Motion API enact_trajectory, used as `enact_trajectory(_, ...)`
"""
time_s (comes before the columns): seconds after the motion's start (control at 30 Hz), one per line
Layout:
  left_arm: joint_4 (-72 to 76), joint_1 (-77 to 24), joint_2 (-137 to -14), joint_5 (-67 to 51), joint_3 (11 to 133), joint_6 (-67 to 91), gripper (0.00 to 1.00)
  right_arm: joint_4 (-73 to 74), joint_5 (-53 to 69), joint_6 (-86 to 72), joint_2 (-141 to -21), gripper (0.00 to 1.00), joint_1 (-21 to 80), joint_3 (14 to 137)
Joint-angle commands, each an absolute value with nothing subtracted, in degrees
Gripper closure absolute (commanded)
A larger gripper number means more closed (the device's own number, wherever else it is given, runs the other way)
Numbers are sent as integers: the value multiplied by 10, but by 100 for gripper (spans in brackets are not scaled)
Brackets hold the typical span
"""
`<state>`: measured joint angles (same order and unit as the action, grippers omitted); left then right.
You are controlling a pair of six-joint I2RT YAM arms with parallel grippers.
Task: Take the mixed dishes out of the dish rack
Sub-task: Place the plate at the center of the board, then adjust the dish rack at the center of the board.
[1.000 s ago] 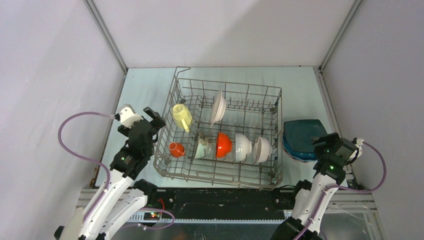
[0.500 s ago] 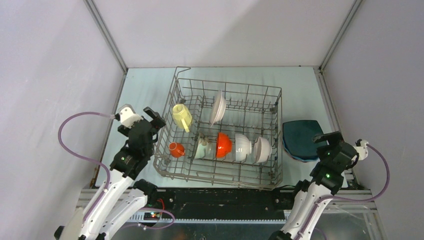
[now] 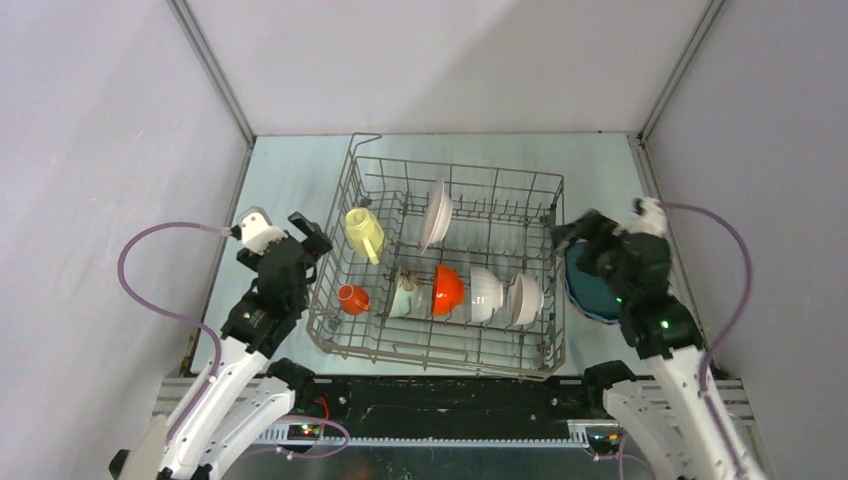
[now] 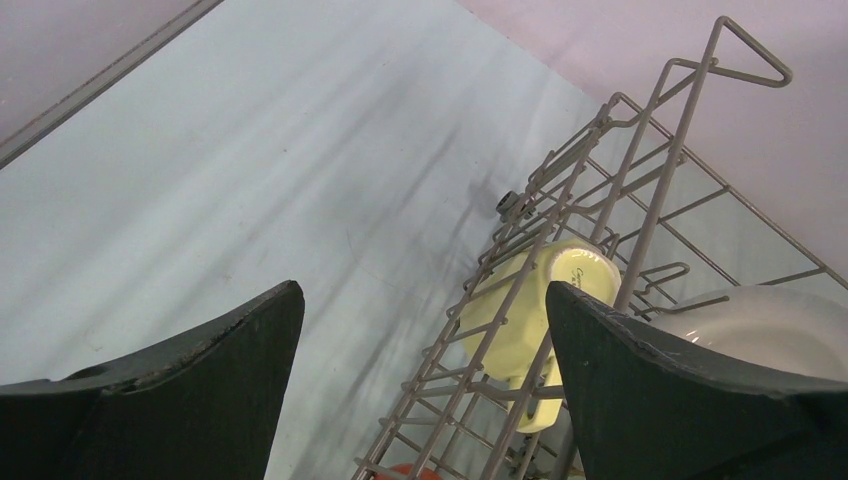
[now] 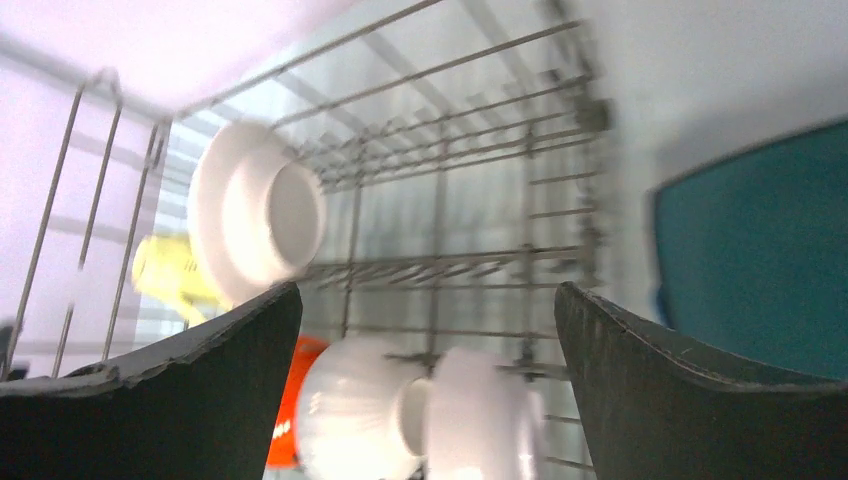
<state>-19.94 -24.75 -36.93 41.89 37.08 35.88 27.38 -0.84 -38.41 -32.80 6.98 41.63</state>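
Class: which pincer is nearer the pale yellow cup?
Left. The left pincer is just outside the dish rack beside the yellow cup; the right pincer is past the rack's opposite side.

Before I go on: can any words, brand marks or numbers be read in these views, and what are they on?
Pale yellow cup lying in the grey wire dish rack: small dark print on its underside, too small to read.
No other words, numbers or signs show in any view; the right wrist view is motion-blurred.
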Motion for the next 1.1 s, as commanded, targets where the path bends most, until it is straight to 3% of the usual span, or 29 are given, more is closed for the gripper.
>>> enact_trajectory(0.0, -188, -250, -378, 409, 378, 334, 2, 201, -185, -340, -457, 0, 280, 501)
enact_trajectory(0.1, -184, -249, -383, 369, 380, 322, 2, 165, -187, -311, -558, 0, 351, 559)
enact_trajectory(0.3, -203, -250, -392, 317, 398, 308, 2, 139, -131, -282, -762, 0, 392, 692)
enact_trajectory(0.73, -230, -250, -463, 219, 431, 299, 1, 123, -132, -270, -892, 1, 398, 770)
enact_trajectory(0.77, -233, -250, -473, 233, 432, 302, 3, 125, -131, -269, -901, 1, 398, 775)
enact_trajectory(1.03, -282, -250, -536, 338, 471, 348, 59, 117, -106, -266, -949, 1, 394, 799)
enact_trajectory(1.07, -290, -250, -548, 361, 477, 352, 62, 117, -105, -266, -960, 1, 395, 809)
